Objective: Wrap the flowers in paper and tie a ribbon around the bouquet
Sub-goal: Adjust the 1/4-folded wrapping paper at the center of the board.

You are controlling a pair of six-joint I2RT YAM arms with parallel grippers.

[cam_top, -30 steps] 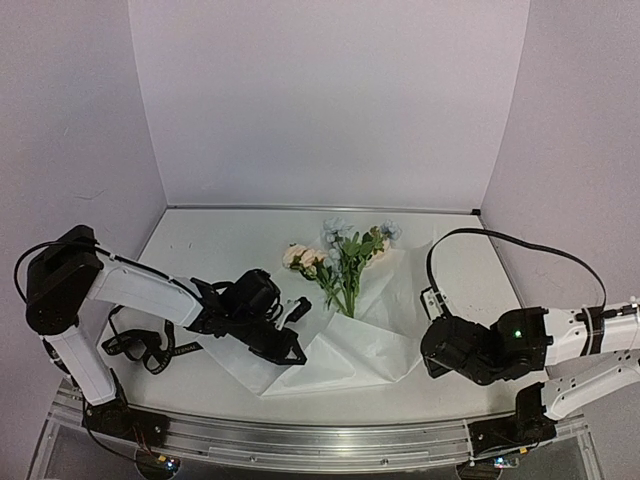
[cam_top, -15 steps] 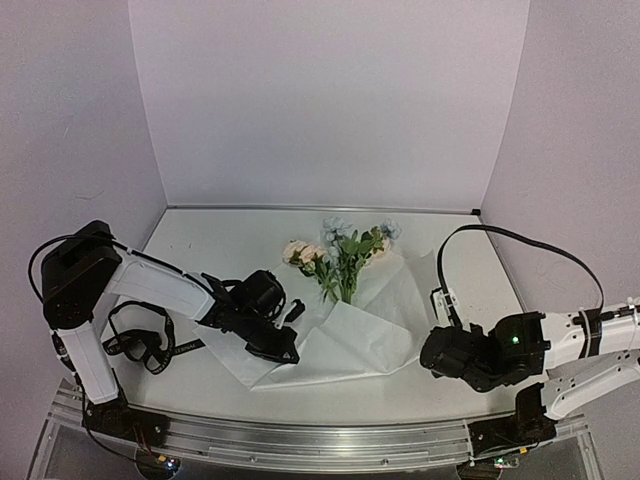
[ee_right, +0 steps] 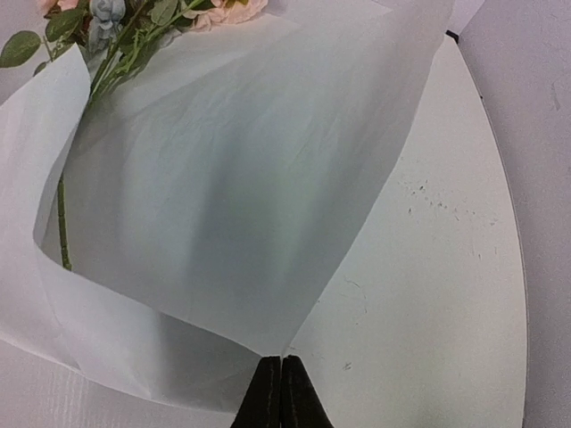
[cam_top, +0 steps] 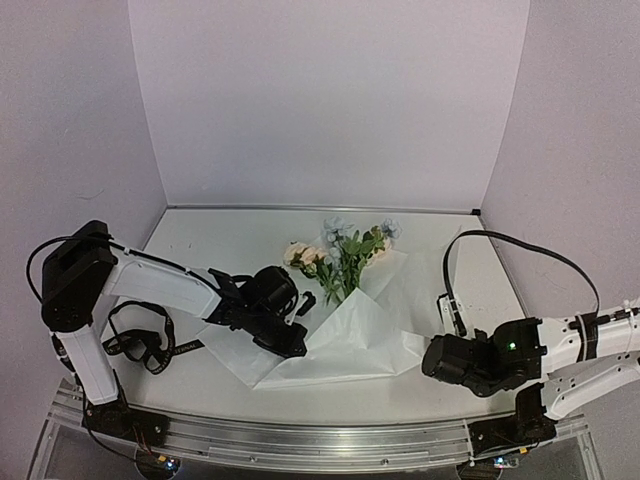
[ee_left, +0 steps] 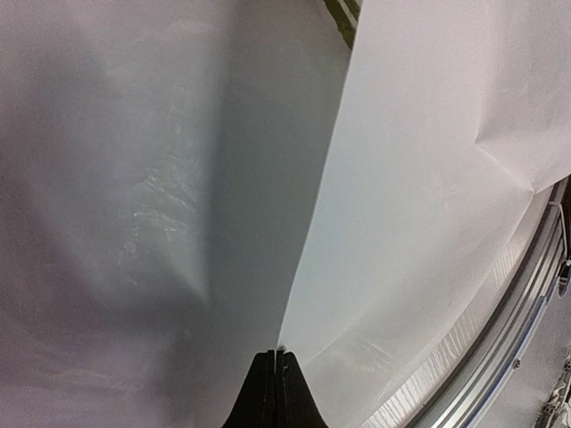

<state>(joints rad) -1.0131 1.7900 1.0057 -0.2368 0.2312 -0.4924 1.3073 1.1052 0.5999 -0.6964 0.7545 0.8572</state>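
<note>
The white paper [cam_top: 360, 335] lies mid-table with its near part lifted into a tent-like fold. The flowers [cam_top: 345, 250] rest on its far part, with cream-pink and pale blue blooms pointing to the back wall. My left gripper [cam_top: 296, 345] is shut on the paper's left near edge [ee_left: 303, 267]; its tips [ee_left: 279, 353] pinch that edge. My right gripper [cam_top: 426, 352] is shut on the paper's right corner [ee_right: 294, 330], its tips [ee_right: 282, 359] just above the table. The right wrist view shows blooms [ee_right: 134, 22] and a green stem [ee_right: 62, 223] inside the fold. The black ribbon [cam_top: 150, 348] lies looped at the left.
A metal rail [cam_top: 320, 435] runs along the table's near edge, also seen in the left wrist view [ee_left: 508, 330]. Walls close in the back and both sides. The right arm's black cable [cam_top: 520, 245] arcs over the table's right side.
The near part of the paper has risen into a taller fold toward the flowers. My left gripper has moved right and back with its edge. My right gripper shifted slightly, still pinching the corner.
</note>
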